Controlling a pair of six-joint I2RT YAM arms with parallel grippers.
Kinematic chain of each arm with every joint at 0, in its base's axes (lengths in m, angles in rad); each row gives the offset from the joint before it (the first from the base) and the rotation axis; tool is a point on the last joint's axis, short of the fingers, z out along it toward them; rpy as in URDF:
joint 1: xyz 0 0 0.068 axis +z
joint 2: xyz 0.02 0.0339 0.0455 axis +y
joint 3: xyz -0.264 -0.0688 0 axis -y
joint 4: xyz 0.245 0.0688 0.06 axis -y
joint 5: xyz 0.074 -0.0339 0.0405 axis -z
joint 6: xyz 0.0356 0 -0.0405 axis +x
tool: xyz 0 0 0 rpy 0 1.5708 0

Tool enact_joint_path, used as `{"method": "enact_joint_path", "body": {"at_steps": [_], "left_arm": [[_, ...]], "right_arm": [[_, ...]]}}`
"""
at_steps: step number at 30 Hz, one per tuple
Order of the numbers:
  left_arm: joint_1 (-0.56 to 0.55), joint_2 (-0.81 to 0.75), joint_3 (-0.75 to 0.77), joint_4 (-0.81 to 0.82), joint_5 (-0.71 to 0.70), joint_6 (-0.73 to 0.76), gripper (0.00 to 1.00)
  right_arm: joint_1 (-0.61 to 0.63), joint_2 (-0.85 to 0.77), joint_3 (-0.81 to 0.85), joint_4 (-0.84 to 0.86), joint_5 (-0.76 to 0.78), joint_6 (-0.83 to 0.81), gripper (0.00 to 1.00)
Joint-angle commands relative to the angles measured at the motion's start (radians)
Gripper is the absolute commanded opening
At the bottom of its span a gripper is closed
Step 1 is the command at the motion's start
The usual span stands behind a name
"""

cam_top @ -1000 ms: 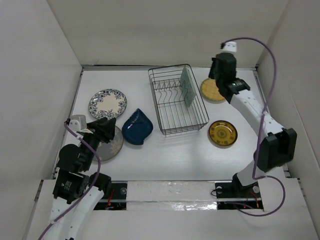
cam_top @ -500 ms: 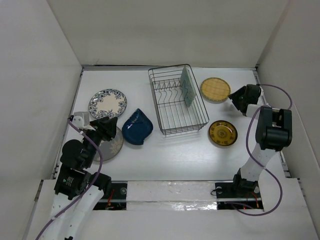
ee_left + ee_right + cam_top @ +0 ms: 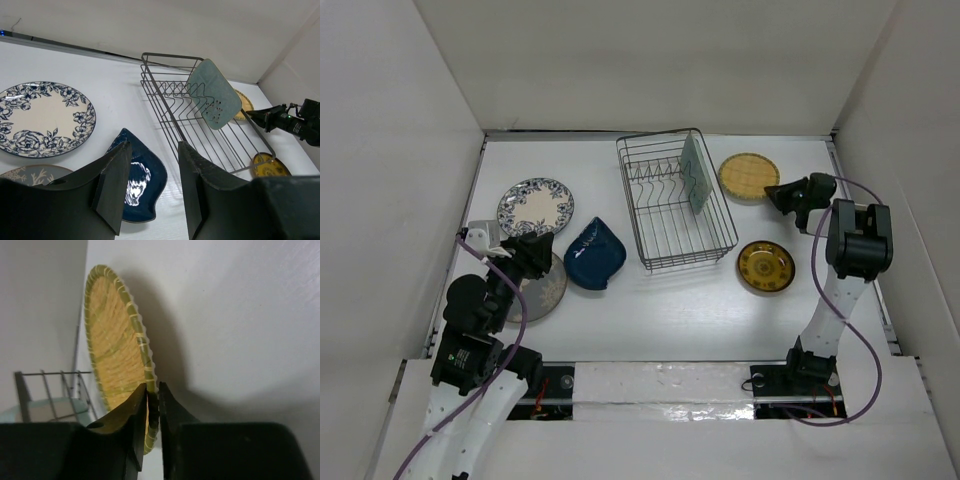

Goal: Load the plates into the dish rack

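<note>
The wire dish rack point(image 3: 675, 200) stands mid-table with the pale green plate point(image 3: 695, 172) upright in it. My right gripper point(image 3: 775, 193) lies low and is shut on the right rim of the woven mustard-yellow plate point(image 3: 748, 176); the wrist view shows the jaws pinching that rim point(image 3: 117, 355). The second yellow plate point(image 3: 766, 266) lies nearer. My left gripper point(image 3: 525, 255) is open and empty over the grey speckled plate point(image 3: 542, 288). The dark blue teardrop plate point(image 3: 595, 253) shows between its fingers point(image 3: 112, 185). The blue-floral plate point(image 3: 535, 207) lies at the left.
White walls close in the table on three sides. The right wall is close behind my right arm. The rack point(image 3: 200, 115) and green plate point(image 3: 215, 100) show ahead of my left gripper; the floral plate point(image 3: 42, 117) is to its left.
My right arm dropped from above the woven yellow plate to table level on its right side, then moved left onto its rim and shut. The left arm barely moved.
</note>
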Motion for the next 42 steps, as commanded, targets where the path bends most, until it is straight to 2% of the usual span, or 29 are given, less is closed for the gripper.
{"method": "enact_joint_path", "body": {"at_steps": [1,2,6,9,10,11,12,13,14,15,16,20,28,32,42], "left_arm": [[0.003,0.002,0.008,0.042,-0.006,0.004,0.39],[0.003,0.000,0.007,0.040,-0.006,0.004,0.39],[0.003,-0.012,0.007,0.042,0.005,0.002,0.39],[0.003,-0.017,0.005,0.045,0.020,0.002,0.39],[0.003,-0.020,0.005,0.043,0.023,0.002,0.39],[0.003,-0.024,0.005,0.042,0.025,0.002,0.39],[0.003,-0.029,0.004,0.043,0.025,0.002,0.39],[0.003,-0.035,0.004,0.042,0.026,0.001,0.39],[0.003,-0.039,0.004,0.043,0.029,0.000,0.39],[0.003,-0.041,0.002,0.042,0.029,0.000,0.39],[0.003,-0.047,0.004,0.042,0.029,0.000,0.39],[0.003,-0.052,0.004,0.039,0.025,-0.001,0.39],[0.003,-0.059,0.001,0.040,0.018,-0.001,0.39],[0.003,-0.056,0.001,0.043,0.025,-0.001,0.39],[0.003,-0.043,0.002,0.048,0.029,0.002,0.39]], "right_arm": [[-0.013,-0.022,0.006,0.096,0.003,0.065,0.08],[-0.013,-0.044,-0.017,0.156,0.027,0.074,0.00],[-0.013,-0.221,-0.121,0.228,0.099,0.056,0.00],[0.021,-0.430,-0.154,0.166,0.199,-0.039,0.00],[0.062,-0.488,-0.146,0.135,0.239,-0.128,0.00],[0.093,-0.603,-0.135,0.063,0.357,-0.182,0.00],[0.133,-0.654,-0.121,0.029,0.419,-0.249,0.00],[0.232,-0.697,-0.102,-0.003,0.488,-0.399,0.00],[0.284,-0.748,-0.047,-0.058,0.603,-0.473,0.00],[0.335,-0.756,-0.016,-0.086,0.642,-0.545,0.00],[0.411,-0.756,0.019,-0.116,0.670,-0.646,0.00],[0.547,-0.693,0.194,-0.283,0.753,-0.776,0.00],[0.707,-0.462,0.503,-0.494,0.915,-1.003,0.00],[0.745,-0.388,0.552,-0.516,1.003,-1.078,0.00],[0.797,-0.260,0.621,-0.544,1.073,-1.198,0.00]]}}
